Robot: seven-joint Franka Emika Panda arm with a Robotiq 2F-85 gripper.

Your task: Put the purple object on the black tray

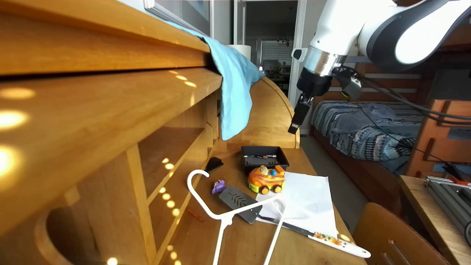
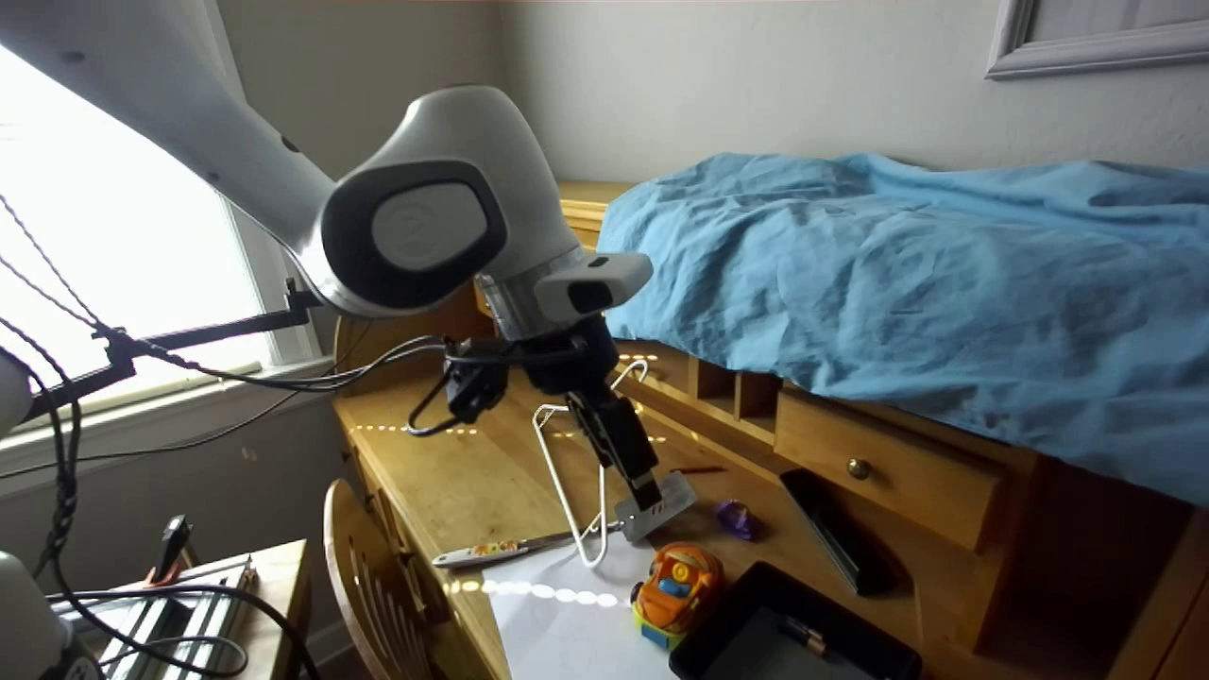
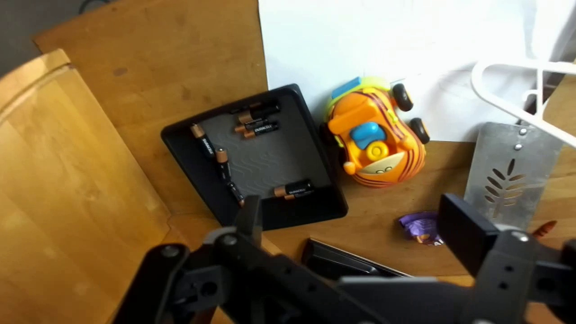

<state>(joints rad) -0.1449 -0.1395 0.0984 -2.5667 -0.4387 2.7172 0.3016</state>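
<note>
- As my pincer [image 3: 351,217] hangs wide, the purple wrapper [image 3: 418,227] lies on the surface [image 3: 202,54] near the spatula [image 3: 506,173].
- The black tray [image 3: 276,157] holds Duracell batteries [image 3: 296,187].
- The orange toy car [image 3: 396,150] sits beside the tray.

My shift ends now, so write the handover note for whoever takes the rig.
Gripper: open, holding nothing, above the desk.
Purple object: on the desk, near the spatula blade.
Black tray: on the desk beside the orange toy car, batteries inside.
Done: no placement yet; the purple object is off the tray.
Left: grasp the purple object, carry it to the tray, release.
</note>
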